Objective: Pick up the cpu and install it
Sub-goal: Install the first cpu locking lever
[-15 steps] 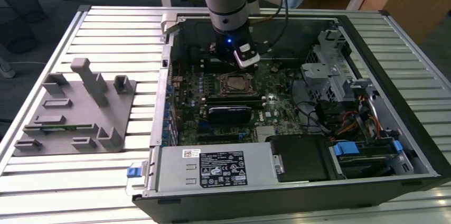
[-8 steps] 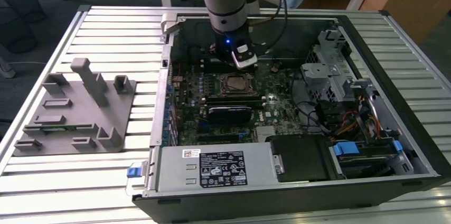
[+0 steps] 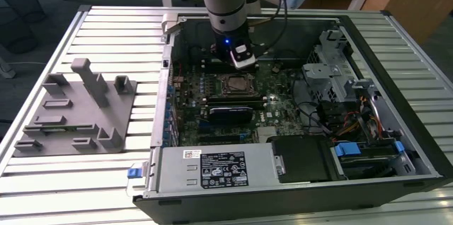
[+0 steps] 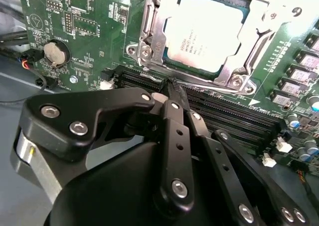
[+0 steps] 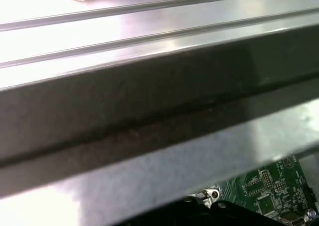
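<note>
The cpu [image 4: 207, 34] sat seated in the socket frame [image 4: 149, 41], apparently installed; the gripper [image 4: 174, 89] hovered beside the frame, fingers together, holding nothing.

Open top of black computer case [image 3: 396, 28], silvery square cpu [image 4: 207, 34] seated in metal socket frame [image 4: 149, 31], black gripper [image 4: 174, 89] just beside, drive cage [image 3: 332, 66] crowding the exterior view's right

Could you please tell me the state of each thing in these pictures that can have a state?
cpu: lying flat in the socket, silvery top up.
socket frame: closed over the cpu.
gripper: shut, holding nothing, fingertips together beside the socket.
computer case: lying on its side, side panel off.
grey fixture: on the table, holding nothing.
</note>
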{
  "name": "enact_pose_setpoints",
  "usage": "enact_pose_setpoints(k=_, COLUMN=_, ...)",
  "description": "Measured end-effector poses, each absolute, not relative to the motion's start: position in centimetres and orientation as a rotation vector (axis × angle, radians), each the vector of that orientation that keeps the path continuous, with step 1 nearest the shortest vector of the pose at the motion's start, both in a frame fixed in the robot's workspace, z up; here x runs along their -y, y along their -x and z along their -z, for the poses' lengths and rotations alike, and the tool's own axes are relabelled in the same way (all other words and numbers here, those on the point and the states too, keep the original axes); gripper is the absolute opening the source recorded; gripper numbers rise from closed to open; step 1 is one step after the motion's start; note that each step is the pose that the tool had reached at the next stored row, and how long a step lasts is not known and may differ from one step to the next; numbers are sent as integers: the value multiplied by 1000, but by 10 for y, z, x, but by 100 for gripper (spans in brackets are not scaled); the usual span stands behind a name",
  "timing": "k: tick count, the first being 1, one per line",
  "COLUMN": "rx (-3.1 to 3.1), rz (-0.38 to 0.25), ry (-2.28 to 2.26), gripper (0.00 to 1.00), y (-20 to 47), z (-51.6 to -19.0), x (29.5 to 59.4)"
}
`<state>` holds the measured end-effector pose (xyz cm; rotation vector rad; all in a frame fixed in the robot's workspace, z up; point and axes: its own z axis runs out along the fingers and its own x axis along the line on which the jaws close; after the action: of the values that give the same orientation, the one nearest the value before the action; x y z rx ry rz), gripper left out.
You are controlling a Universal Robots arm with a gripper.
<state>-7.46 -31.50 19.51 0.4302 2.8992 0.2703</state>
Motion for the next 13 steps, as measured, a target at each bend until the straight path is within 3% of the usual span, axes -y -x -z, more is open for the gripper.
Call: enact_pose_setpoints(k=13, rx=-2886, rz=-244, ry=-481, gripper=11, y=73, z=-193, x=315)
